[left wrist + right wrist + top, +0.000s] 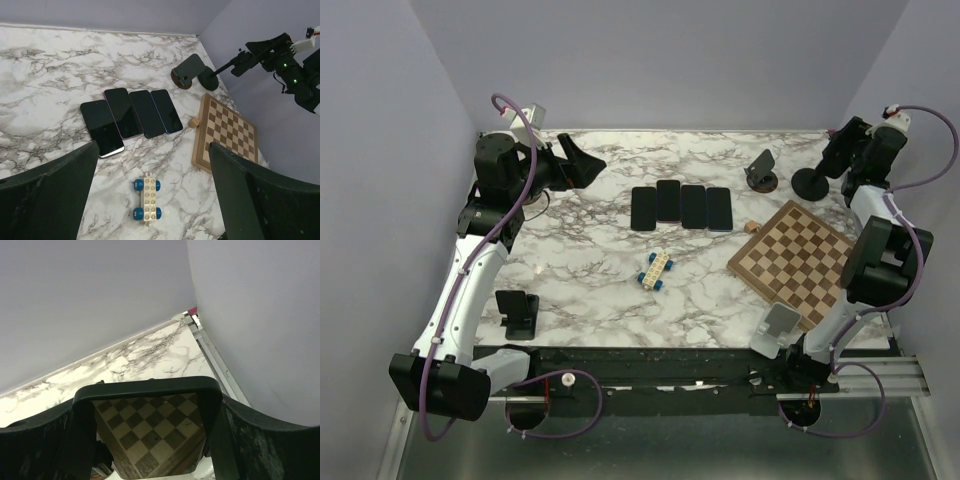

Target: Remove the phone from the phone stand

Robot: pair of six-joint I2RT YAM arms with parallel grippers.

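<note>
- Black and glossy, the phone (150,430) sits between the fingers of our right gripper (842,150) at the far right corner of the marble worktop (590,250). Its screen mirrors the chessboard (790,262).
- We read the right gripper as clamped on the phone's two side edges, since the right wrist view shows no gap on either side.
- The black round-based stand (810,183) sits just below that gripper. We cannot tell whether the phone's lower edge is clear of the cradle.
- Our left gripper (582,160) hangs wide open and empty over the far left corner, well apart from the work.
- To do this step well, we would draw the phone out along the cradle's own lean rather than sideways, so the lip does not catch and tip the stand.
- We would make the squeeze firm and even, because glossy edges may slip.
- Once it is free, we would carry it towards the middle and lay it beside the row of four phones (682,207). On the way we would pass above the brown-based stand (761,172) and the chessboard.
</note>
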